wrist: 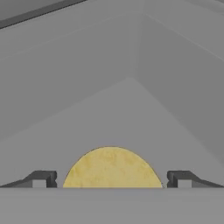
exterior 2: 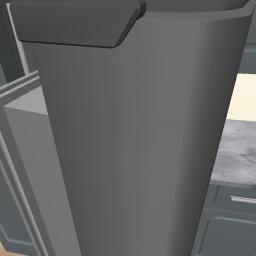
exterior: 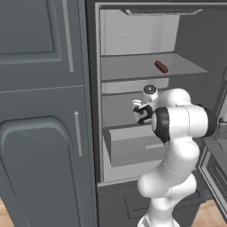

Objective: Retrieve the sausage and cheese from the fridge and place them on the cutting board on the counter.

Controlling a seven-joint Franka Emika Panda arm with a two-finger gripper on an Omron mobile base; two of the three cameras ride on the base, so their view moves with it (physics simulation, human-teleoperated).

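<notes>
I see the gripper spread wide, its 2 fingertips flanking the cheese on a fridge shelf; nothing gripped. The sausage lies 1 shelf higher.

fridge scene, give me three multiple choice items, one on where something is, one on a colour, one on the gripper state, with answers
1. Where does the sausage lie?
A. on an upper shelf of the fridge
B. in the fridge drawer
C. on the floor

2. What colour is the cheese in the hand view?
A. bright green
B. pale yellow
C. white

3. How does the gripper stand at the cheese?
A. shut on the cheese
B. shut with nothing in it
C. open, one finger tip on each side of the cheese

Answers:
1. A: the left base view shows the reddish-brown piece on a shelf above the arm.
2. B: the rounded lump between the finger tips is pale yellow.
3. C: the hand view shows both tips set wide, apart from the cheese.
</notes>
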